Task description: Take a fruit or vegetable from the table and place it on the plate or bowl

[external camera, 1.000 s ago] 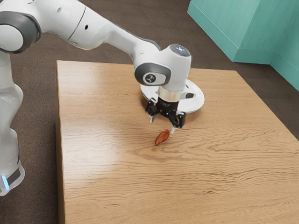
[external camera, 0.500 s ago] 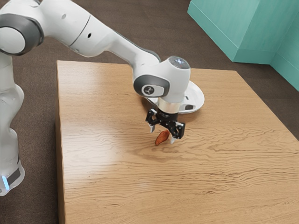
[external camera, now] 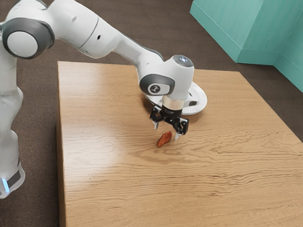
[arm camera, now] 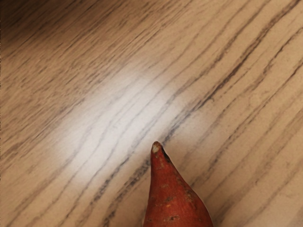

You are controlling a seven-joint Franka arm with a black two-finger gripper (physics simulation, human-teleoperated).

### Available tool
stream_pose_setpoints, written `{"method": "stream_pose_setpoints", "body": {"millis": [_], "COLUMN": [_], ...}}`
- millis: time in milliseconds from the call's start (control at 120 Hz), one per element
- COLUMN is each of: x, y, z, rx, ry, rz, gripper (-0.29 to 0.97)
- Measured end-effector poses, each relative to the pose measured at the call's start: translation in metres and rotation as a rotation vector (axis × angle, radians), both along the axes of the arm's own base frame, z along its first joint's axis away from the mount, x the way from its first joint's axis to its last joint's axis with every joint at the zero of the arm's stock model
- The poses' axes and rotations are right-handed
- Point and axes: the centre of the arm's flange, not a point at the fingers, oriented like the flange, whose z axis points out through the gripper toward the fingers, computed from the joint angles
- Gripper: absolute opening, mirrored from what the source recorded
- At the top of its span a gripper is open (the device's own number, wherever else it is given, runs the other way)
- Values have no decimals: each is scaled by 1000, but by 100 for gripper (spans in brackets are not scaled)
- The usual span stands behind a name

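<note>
A small reddish-orange sweet potato (external camera: 164, 139) lies on the wooden table (external camera: 118, 179), near its middle. My gripper (external camera: 166, 132) hangs just above it, open, one finger on either side and neither touching it. The wrist view has the potato's pointed end (arm camera: 173, 194) right under my hand, resting on the wood. A white plate (external camera: 198, 100) sits beyond the gripper toward the table's far edge, partly hidden behind my wrist.
The table's far right corner lies close to a teal wall block (external camera: 246, 28). Dark floor (external camera: 142, 23) surrounds the table. Bare wood stretches in front of the potato and toward the exterior view's right.
My hand dropped down around the sweet potato, then rose a little and shifted slightly toward the exterior view's right. The potato has stayed in place and the fingers stay open.
</note>
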Motion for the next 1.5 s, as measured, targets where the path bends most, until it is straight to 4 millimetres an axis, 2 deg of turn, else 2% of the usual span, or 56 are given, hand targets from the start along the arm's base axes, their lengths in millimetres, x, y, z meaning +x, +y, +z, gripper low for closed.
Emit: {"method": "stream_pose_setpoints", "body": {"millis": [133,292,550,733,1050,1308,1500], "x": [-1,2,4,4,3,3,1], "y": [-10,-6,-7,-13,-17,-18,-22], "z": [0,-11,-16,-11,-10,-9,-1], "rx": [0,3,3,1,-4,-17,-17], "ry": [0,13,10,-3,-7,-7,-20], "rz": [-19,-11,-15,-25,-26,-17,-20], "gripper": [67,66,63,51,40,19,14]}}
